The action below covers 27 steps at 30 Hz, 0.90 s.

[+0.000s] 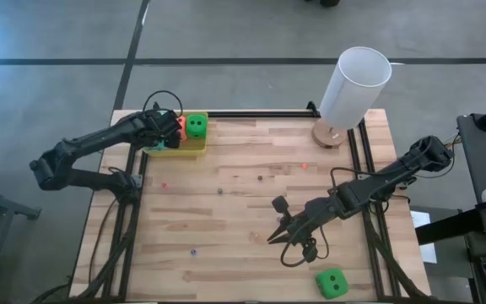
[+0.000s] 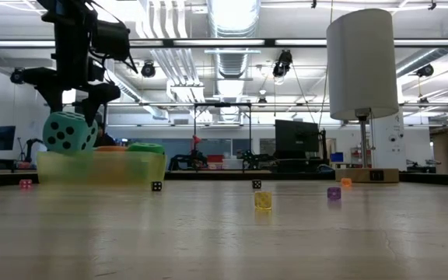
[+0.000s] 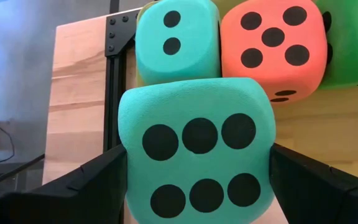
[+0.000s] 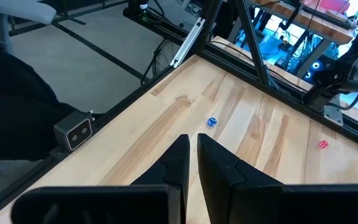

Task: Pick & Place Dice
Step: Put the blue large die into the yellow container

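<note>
Nearest, a soft bright green foam die [image 1: 332, 282] lies on the plank table [image 1: 243, 211] beside the right gripper [image 1: 274, 237], fingers pinched nearly together. Farther, the left gripper [image 3: 194, 180] clasps a rounded teal foam die [image 3: 196, 168] above the translucent yellow tray [image 1: 194, 150] holding three more dice.

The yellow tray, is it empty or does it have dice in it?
Not empty. The yellow tray holds a green die, an orange-red die and a teal die; the left pincer holds another teal die above it.
</note>
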Each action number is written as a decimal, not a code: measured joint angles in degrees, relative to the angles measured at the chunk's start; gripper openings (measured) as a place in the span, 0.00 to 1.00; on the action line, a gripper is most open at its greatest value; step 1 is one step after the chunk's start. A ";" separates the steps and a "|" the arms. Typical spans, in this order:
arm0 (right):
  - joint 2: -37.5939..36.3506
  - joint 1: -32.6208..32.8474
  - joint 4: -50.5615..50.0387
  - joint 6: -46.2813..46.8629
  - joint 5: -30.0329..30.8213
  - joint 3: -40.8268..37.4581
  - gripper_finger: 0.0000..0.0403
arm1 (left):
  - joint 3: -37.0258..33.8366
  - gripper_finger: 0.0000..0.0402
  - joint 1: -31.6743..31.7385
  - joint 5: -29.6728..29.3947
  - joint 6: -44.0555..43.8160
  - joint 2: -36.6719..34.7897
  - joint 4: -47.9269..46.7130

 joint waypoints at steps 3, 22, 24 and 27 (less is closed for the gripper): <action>0.00 -0.02 0.02 -0.02 0.00 0.00 0.07 | -0.02 0.84 0.00 0.27 0.00 0.00 0.00; 0.00 -0.02 0.02 -0.08 0.02 0.00 0.07 | -0.67 0.85 -0.02 1.42 -0.52 -0.04 -0.23; 0.00 0.00 0.02 0.03 0.02 0.00 0.07 | -0.67 0.85 -0.02 1.35 -1.28 -0.04 -0.39; 0.00 -0.02 0.02 -0.09 0.02 0.00 0.07 | -0.67 0.85 -0.02 1.37 -1.57 -0.04 -0.40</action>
